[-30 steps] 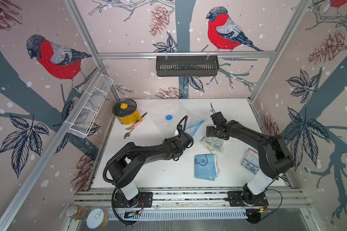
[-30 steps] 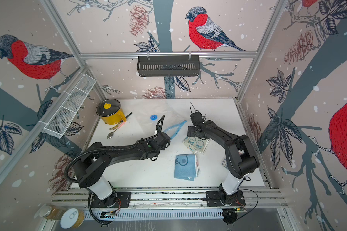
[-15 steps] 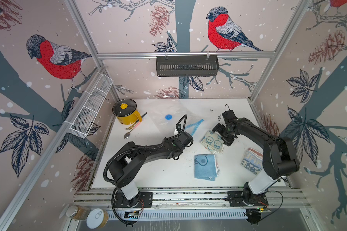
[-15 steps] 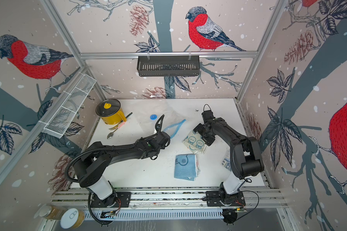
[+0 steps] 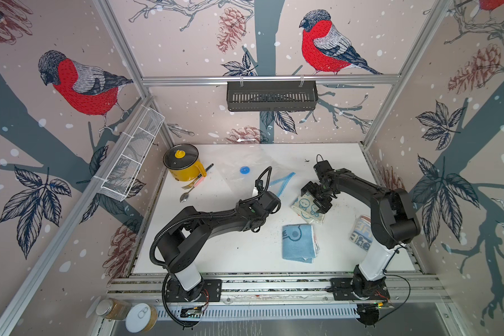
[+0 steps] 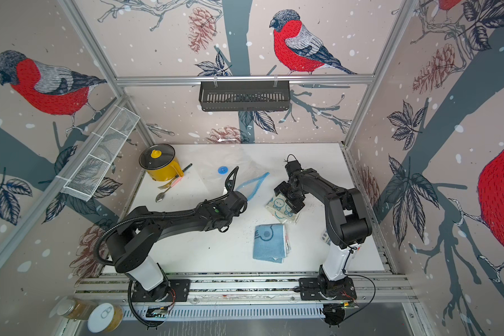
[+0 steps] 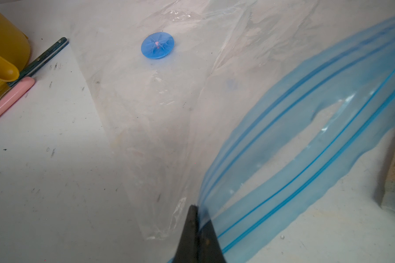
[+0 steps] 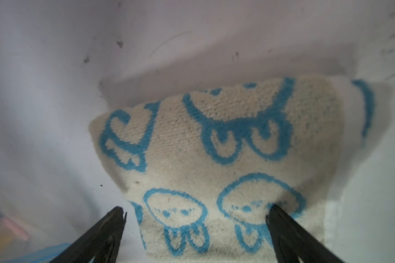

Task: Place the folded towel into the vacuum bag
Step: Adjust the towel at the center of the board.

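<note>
Your right gripper [image 8: 196, 211] was spread wide over the folded towel [image 8: 214, 136], holding nothing. The towel sat mid-table toward the right edge, just beside the vacuum bag [image 7: 157, 102] mouth. Your left gripper [image 7: 196, 216] was pinched shut on the bag's blue zip strip [image 7: 306, 136], holding that mouth up. I'd guess the terry was light, soft and floppy, so you'd want to pinch all the layers at a folded edge or it'd unfold. No brand or readable writing, just blue cartoon faces on the towel.
</note>
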Motion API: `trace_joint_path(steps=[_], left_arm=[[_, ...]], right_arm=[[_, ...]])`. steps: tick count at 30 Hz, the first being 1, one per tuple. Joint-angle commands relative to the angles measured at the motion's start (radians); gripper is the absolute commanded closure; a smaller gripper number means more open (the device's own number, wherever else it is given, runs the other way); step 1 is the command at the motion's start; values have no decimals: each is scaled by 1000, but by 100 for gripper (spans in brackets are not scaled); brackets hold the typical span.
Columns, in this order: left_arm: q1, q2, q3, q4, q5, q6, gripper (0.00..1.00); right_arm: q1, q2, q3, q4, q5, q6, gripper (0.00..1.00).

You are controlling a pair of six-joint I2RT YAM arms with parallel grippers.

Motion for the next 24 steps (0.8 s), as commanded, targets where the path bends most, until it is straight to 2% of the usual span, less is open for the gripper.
trace_joint_path(steps=[1, 6, 10, 15, 18, 20, 24], left_arm=[[3, -5, -2, 9, -27, -26, 100], [4, -11, -6, 3, -30, -29, 100], [4, -13, -3, -6, -39, -35, 100], [4, -9, 4, -26, -54, -41, 100], [6, -11, 6, -37, -65, -45, 100], [5, -10, 9, -46, -71, -50, 100], [5, -9, 16, -52, -71, -51, 100]], right_arm=[[7, 49, 3, -33, 34, 12, 1], [21, 130, 53, -32, 188, -90, 0], [65, 167, 83, 18, 292, -265, 0], [190, 200, 112, 68, 571, -560, 1], [265, 191, 74, 128, 775, -707, 1], [300, 160, 28, 190, 863, -775, 1], [304, 44, -44, 303, 788, -817, 1]])
